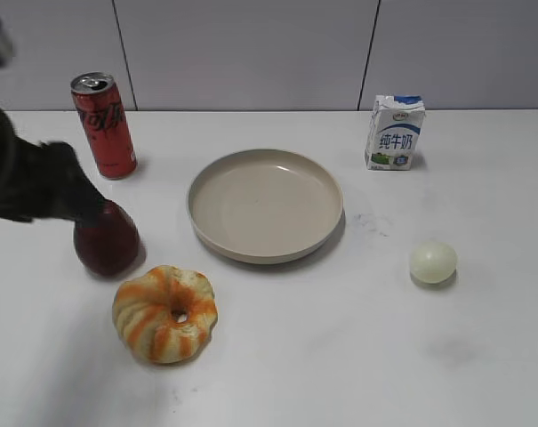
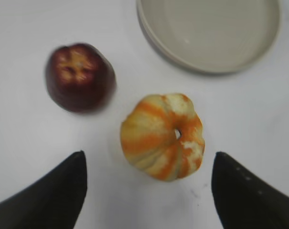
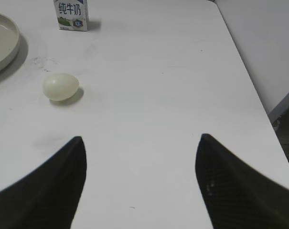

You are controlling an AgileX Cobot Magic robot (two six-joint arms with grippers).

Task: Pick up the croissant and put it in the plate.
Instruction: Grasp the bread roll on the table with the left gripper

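a: start at the far left. what's there?

b: in the exterior view the dark left arm (image 1: 28,182) comes in from the left edge, blurred, above a dark red fruit (image 1: 107,238). behind it, a red soda can (image 1: 104,124) stands upright on the white table (image 1: 340,356).

a: and the left pincer?

b: in its wrist view the left pincer (image 2: 149,191) is released, its two black fingers (image 2: 48,195) spread wide, nothing between them. it hangs over the table with the croissant (image 2: 161,136) just ahead of the gap, apart from both fingers.

a: so where does the croissant lie?

b: flat on the table, near the front left, just beside the fruit, hole up. it is outside the plate (image 1: 265,205), which sits at the table's middle, a little behind and to the right.

a: further right?

b: a small milk carton (image 1: 395,132) stands upright near the back, and a pale round ball (image 1: 433,262) rests in front of it, well apart from the plate.

a: the right pincer?

b: the right pincer (image 3: 139,186) is released too, fingers wide over bare table. the table's right edge (image 3: 259,95) shows there, with a grey floor beyond.

a: the room?

b: a pale grey panelled wall (image 1: 251,53) with dark vertical seams runs behind the table. faint scuff marks show on the surface near the plate.
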